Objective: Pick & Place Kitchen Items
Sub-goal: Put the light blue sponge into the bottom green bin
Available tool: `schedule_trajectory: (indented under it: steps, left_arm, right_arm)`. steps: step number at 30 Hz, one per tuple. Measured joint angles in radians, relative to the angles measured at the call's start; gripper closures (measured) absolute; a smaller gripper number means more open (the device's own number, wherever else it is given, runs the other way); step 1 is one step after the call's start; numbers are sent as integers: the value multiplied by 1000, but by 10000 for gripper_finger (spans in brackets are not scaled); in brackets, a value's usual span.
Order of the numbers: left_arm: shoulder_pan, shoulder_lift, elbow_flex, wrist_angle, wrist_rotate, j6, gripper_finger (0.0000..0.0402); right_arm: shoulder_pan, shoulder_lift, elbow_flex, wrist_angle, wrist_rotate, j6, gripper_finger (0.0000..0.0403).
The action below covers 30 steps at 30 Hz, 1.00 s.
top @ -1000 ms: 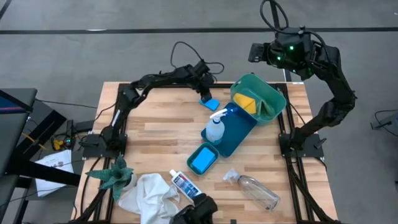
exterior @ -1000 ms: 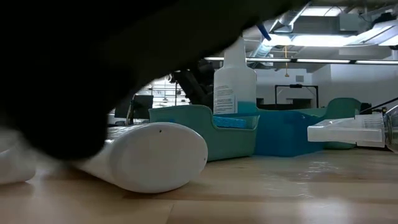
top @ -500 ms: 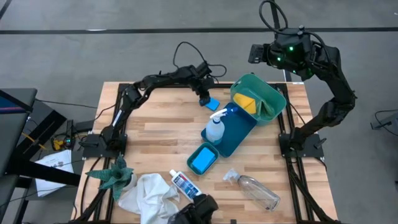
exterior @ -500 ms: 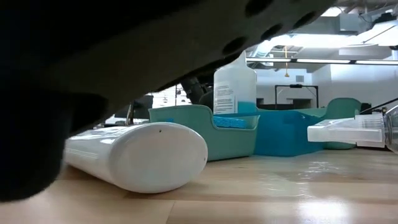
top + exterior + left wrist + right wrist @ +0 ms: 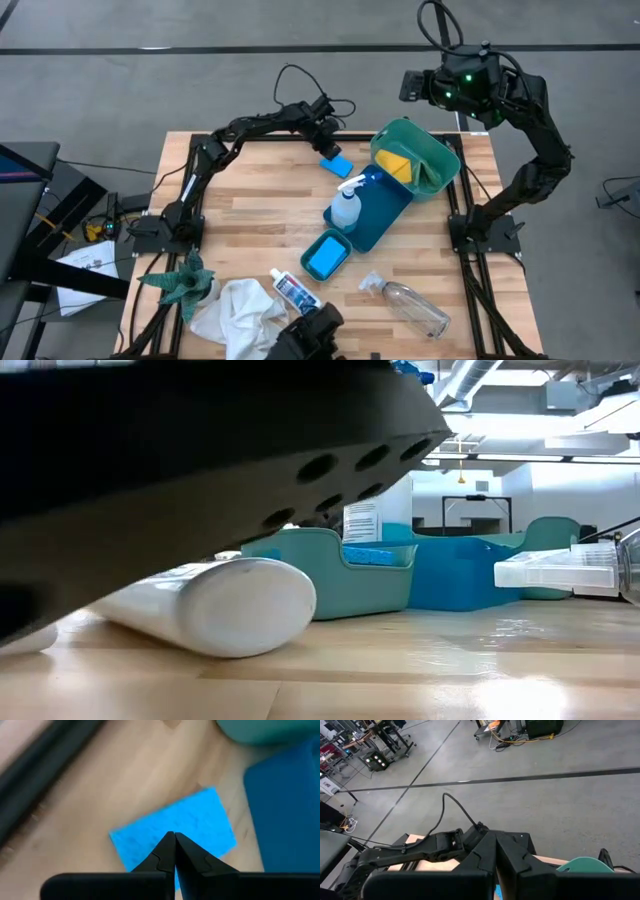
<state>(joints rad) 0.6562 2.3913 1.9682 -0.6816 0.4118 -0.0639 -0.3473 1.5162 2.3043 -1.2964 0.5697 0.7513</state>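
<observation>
1. Since a second ago the left gripper has sunk slightly over the blue sponge, which has stayed in place on the bench.
2. In the left wrist view that gripper has its fingers pressed together, tips meeting over the blue sponge; nothing sits between them.
3. Right gripper hangs high beyond the upper right corner of the bench, fingers pressed together and holding nothing.
4. At frame centre a spray bottle stands in a blue tray, and a yellow pad lies in the teal tub at the tray's upper right end.
5. A second sponge fills a small teal bin at the tray's lower left.
6. Along the lower edge of the high view lie a white cloth, a small blue-labelled bottle and, to the right, a clear plastic bottle.
7. A green spiky plant sits at the lower left.
</observation>
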Motion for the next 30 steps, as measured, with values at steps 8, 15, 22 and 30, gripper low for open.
schedule_trajectory:
  steps: [8,15,22,30]
  left_arm:
    - [-3,0,3,-98,23,60,402]
    - [-3,0,4,-104,23,60,402]
    - [6,0,-13,-279,-37,128,402]
    - [20,-91,-14,-176,143,104,402]
  right_arm:
    - [-9,0,0,3,1,0,402]
    - [13,0,0,33,1,0,402]
    - [60,0,0,59,11,-2,402]
    - [103,2,0,66,16,0,402]
